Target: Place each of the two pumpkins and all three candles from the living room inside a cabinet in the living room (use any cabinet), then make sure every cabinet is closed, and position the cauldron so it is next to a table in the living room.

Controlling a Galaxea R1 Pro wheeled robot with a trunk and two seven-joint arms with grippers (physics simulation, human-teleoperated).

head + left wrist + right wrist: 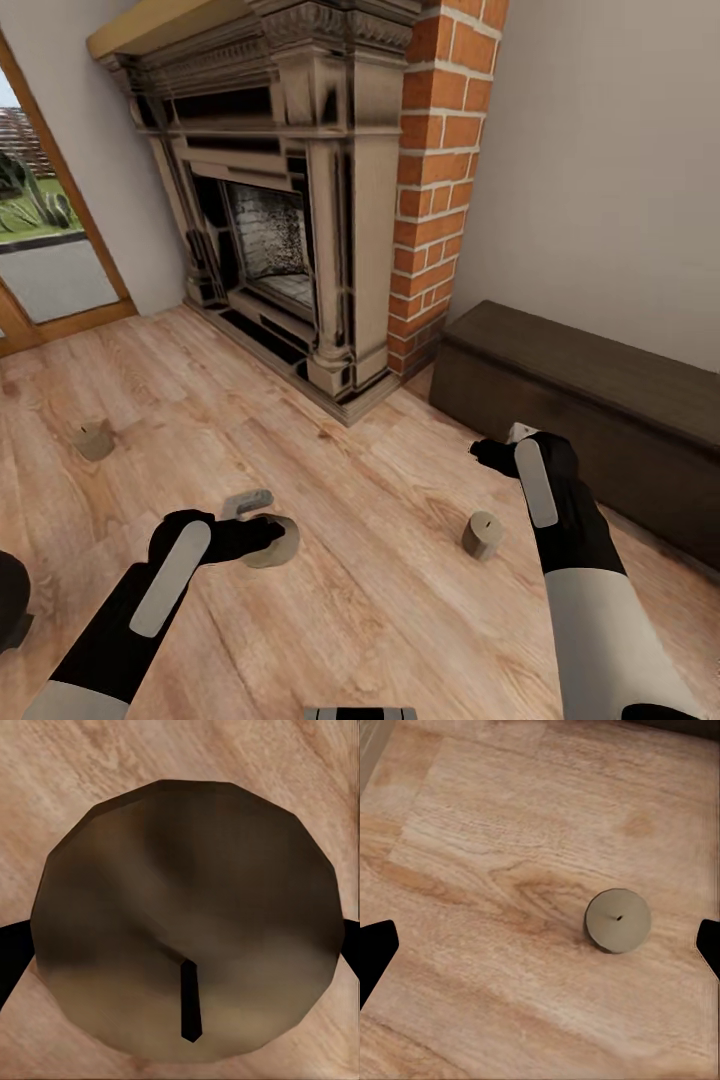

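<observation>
Two short tan candles stand on the wood floor. One candle (93, 440) is far left, and one candle (482, 534) stands below my right arm. The third candle (275, 543) is held up in my left gripper (262, 522). In the left wrist view that candle (187, 922), with its dark wick, lies between the two black fingertips (11, 956), which are closed on its sides. My right gripper (497, 455) hangs open above the floor, and its wrist view looks down on a candle (617, 919). The dark-brown cabinet (600, 400) stands shut along the right wall. Pumpkins, cauldron and table are out of view.
A large carved fireplace (280, 200) with a brick column (440, 150) fills the back. A glass door (40, 230) is at far left. A dark rounded shape (10, 600) pokes in at the left edge; I cannot tell what it is.
</observation>
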